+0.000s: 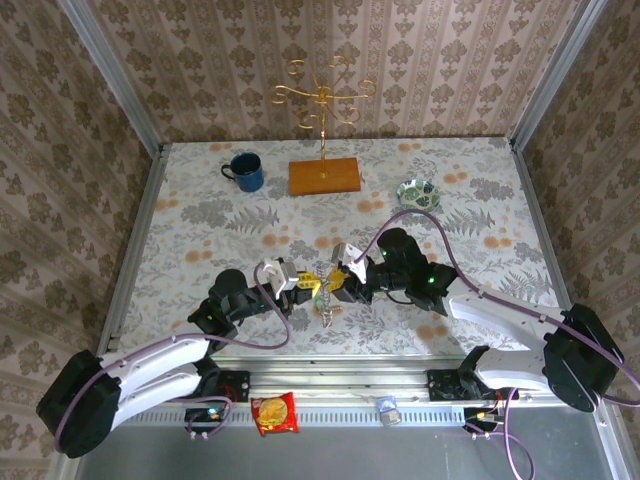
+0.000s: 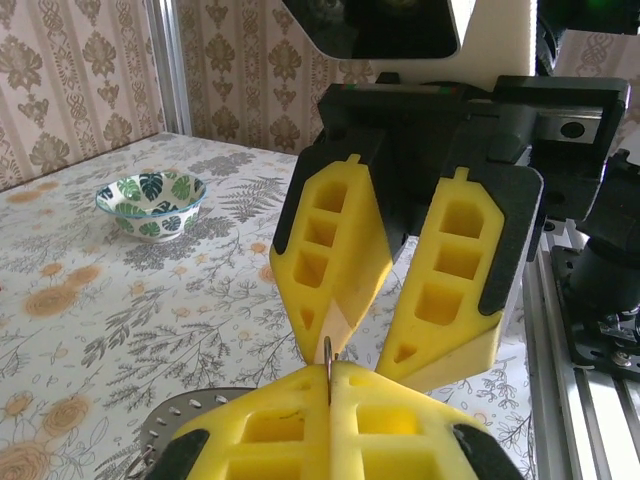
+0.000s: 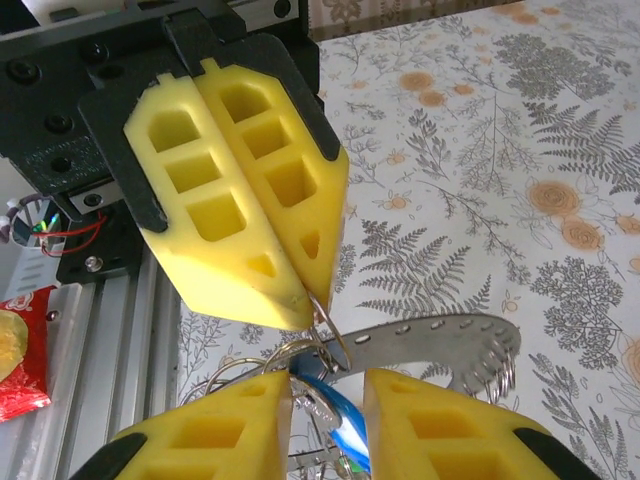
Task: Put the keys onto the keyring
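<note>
Keys (image 3: pixel 335 435) and keyring (image 3: pixel 440 340) hang bunched together well above the tabletop (image 1: pixel 200 230), near its front edge, where the two pincers meet tip to tip. The keyring reads as a flat, dull-grey metal band, curved, with a row of small punched holes along its rim and fine wire rings tangled at one end. Of the keys, only the one with the glossy bright-blue plastic head shows plainly; I can just pick out the greenish one. The left pincer (image 2: pixel 330 375) is closed, its yellow fingers, moulded with square pockets, pinching a thin wire loop (image 2: pixel 328 358) seen edge-on. The right pincer (image 3: pixel 328 385) stands partly open with nothing between its fingers; the blue head hangs below them. This looks like the lead-up to the threading step, with one arm steadying the loop while the other, still empty, reaches in to grasp. The next move would call for a sure hold on the small, slick head, then lining the key's tiny eye up with the wire and sliding it on slowly. The wire looks springy enough to twist away, and hard metal may slip against smooth plastic fingers.
</note>
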Robot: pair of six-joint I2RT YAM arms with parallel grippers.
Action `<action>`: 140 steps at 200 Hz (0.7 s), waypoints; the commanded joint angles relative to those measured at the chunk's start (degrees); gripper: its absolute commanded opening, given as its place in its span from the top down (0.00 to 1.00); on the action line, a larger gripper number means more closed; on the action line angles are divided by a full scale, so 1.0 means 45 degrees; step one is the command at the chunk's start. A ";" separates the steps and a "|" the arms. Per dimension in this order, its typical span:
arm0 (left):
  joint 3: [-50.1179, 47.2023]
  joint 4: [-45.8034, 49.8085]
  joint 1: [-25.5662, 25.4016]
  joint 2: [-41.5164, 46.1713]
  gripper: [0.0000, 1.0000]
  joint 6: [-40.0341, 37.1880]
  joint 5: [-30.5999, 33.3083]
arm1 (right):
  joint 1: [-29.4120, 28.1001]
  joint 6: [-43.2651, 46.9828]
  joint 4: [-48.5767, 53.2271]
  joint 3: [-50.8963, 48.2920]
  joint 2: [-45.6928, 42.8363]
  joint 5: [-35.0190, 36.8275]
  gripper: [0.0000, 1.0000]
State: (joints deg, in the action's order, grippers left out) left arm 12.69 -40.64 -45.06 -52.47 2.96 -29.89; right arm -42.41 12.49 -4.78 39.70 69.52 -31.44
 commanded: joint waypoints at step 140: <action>-0.0058 -0.0029 -0.0159 -0.0028 0.93 -0.0708 -0.0019 | 0.0011 0.0635 0.0670 0.0690 -0.0028 -0.0985 1.00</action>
State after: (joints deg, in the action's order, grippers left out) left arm 12.58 -42.24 -45.36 -53.41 2.52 -30.96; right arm -42.04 11.99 -5.23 39.92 69.52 -33.76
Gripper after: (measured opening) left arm 0.063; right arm 0.063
